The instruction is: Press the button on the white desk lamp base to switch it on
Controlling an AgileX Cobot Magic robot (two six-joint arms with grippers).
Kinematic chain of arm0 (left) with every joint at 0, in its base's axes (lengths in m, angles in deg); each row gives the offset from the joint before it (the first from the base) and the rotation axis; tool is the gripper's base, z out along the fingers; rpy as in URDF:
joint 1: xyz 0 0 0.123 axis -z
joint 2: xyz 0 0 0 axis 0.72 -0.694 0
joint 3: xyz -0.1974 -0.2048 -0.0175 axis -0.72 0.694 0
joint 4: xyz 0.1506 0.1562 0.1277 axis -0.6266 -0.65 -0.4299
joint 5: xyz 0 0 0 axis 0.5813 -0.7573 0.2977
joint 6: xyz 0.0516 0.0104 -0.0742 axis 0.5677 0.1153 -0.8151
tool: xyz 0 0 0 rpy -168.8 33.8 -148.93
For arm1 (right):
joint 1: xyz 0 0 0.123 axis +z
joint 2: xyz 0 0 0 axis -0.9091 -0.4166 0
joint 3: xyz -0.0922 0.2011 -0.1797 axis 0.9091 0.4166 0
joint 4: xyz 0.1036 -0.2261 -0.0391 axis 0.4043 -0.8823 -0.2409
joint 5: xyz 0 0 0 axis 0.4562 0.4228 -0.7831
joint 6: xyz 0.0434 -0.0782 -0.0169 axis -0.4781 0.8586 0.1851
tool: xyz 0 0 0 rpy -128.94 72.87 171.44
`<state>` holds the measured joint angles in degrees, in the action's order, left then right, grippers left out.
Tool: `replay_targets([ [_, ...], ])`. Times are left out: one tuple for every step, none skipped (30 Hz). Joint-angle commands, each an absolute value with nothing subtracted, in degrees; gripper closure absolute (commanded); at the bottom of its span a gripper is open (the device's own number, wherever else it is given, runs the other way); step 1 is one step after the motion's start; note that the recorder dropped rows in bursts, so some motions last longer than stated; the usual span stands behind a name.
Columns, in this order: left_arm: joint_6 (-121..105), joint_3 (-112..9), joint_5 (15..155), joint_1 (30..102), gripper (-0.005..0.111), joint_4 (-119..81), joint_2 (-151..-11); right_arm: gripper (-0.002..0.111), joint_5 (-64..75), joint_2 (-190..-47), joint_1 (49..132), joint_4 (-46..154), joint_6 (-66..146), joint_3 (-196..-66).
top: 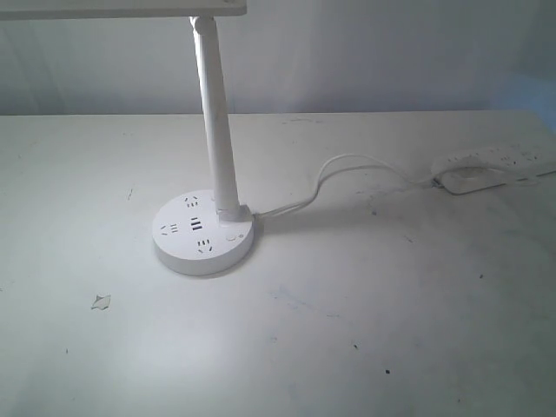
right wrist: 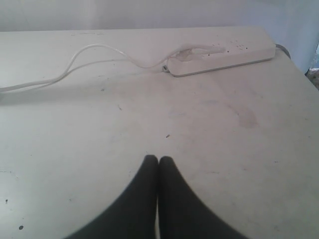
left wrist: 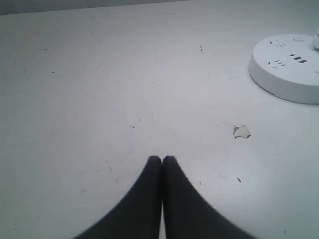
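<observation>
Left claw (left wrist: 162, 159): black fingers are pressing tip to tip, fully closed, holding nothing, hanging over bare tabletop. Right claw (right wrist: 158, 159): same cond., black tips are meeting w/ no gap, gripping nothing.

Round flat white plastic desk lamp base (top: 204, 234): sitting left of centre on the scuffed white table (top: 391, 330), well apart from both claws. I'm seeing socket holes and dark USB slots on its top.

Small round white button (top: 231, 234): lying flush in the top of the desk lamp base, twd its right edge, just beside the foot of the slim white stem (top: 215, 113), which is rising to the frame top.

Thin white cable (top: 347, 169): running from the desk lamp base to the long white power strip (top: 495, 165) at far right.

Small grey flake (left wrist: 241, 131): lying on the table btwn the left claw and the desk lamp base.
</observation>
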<state>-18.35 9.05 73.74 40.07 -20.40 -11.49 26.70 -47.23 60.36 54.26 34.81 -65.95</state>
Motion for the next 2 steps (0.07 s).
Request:
replay_targets([
  [-18.34,9.16,73.86,40.54,0.107,-20.14,-11.31,0.108,26.50,-46.88,60.03,54.18,34.56,-65.81],
  [-18.34,9.16,73.86,40.54,0.107,-20.14,-11.31,0.108,26.50,-46.88,60.03,54.18,34.56,-65.81],
])
